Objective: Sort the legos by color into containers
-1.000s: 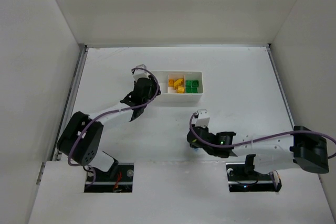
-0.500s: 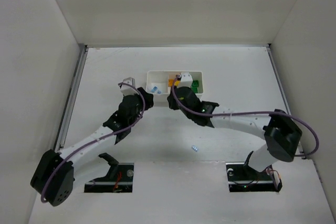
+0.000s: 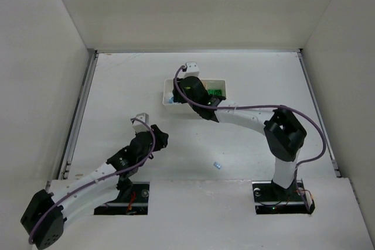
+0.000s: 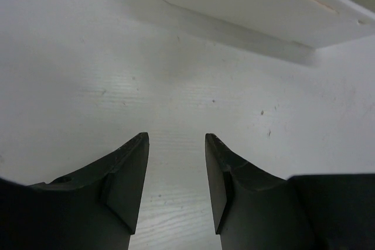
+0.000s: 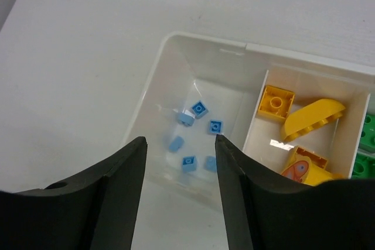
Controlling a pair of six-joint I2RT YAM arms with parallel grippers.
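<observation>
The white tray [image 3: 166, 91] stands at the table's back middle. In the right wrist view its left compartment [image 5: 153, 80] holds several light blue legos [image 5: 199, 109], the middle one yellow-orange legos [image 5: 313, 117], the right one green legos [image 5: 368, 126]. My right gripper [image 3: 184, 86] hangs open and empty above the blue compartment [image 5: 180, 140]. One light blue lego [image 3: 218, 165] lies alone on the table, front middle. My left gripper [image 3: 157, 137] is open and empty low over bare table [image 4: 176, 137], well short of the tray's near wall [image 4: 252, 4].
White walls enclose the table on the left, back and right. The right arm [image 3: 252, 120] stretches across the table's middle toward the tray. The left arm [image 3: 99, 174] lies along the front left.
My right gripper has moved left from the middle of the tray to above the blue compartment. My left gripper has pulled back from the tray toward the front left.
</observation>
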